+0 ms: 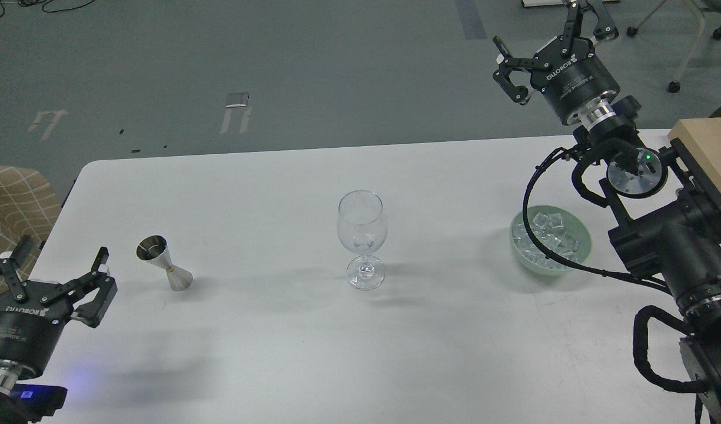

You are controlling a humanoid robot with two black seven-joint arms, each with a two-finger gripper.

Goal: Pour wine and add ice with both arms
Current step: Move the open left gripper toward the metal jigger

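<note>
A clear stemmed wine glass [362, 238] stands upright at the middle of the white table [313, 353]. A small steel jigger [163, 262] stands to its left. Clear ice cubes [550, 237] lie in a pale green bowl [522, 257] at the right. No wine stream shows. My left gripper [57, 268] is open and empty, low at the table's left front, left of the jigger. My right gripper [551, 32] is open and empty, raised beyond the table's far right edge, above and behind the bowl.
A pale wooden block [710, 153] sits at the right edge behind my right arm [666, 241]. A black cable [537, 235] loops across the bowl. A patterned chair seat [13, 200] shows off the table's left side. Grey floor lies beyond.
</note>
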